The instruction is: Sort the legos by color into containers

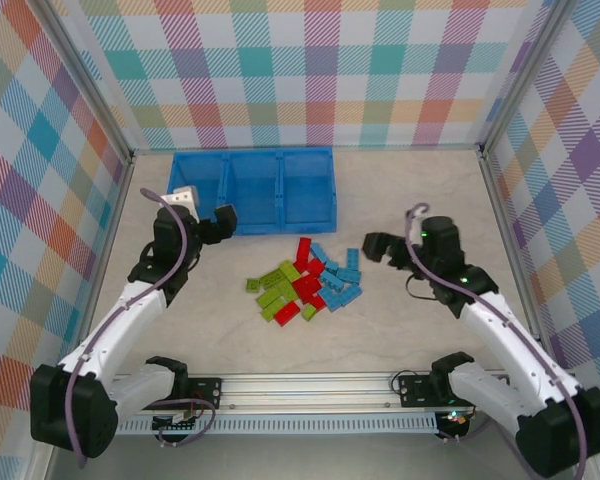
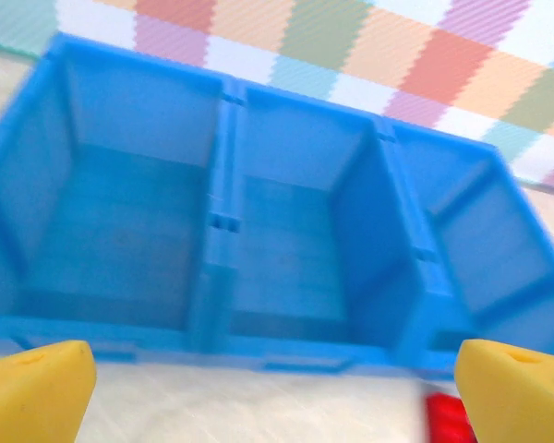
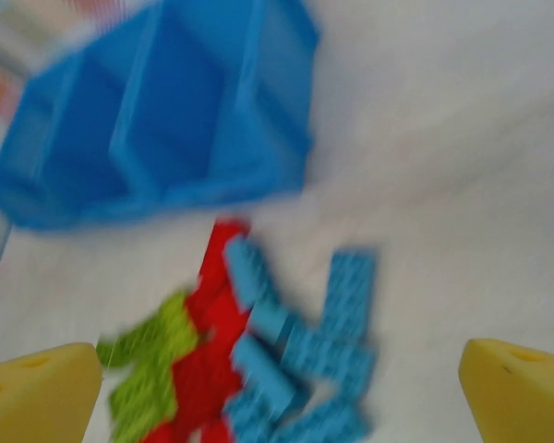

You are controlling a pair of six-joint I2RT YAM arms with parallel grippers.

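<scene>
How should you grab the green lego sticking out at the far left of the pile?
Probably straight down from above, pinching its near and far sides, which look free. That green lego lies flat at the left edge of the pile, with bare table beside it, so the fingers have room. The left gripper, open now, is nearer.
</scene>
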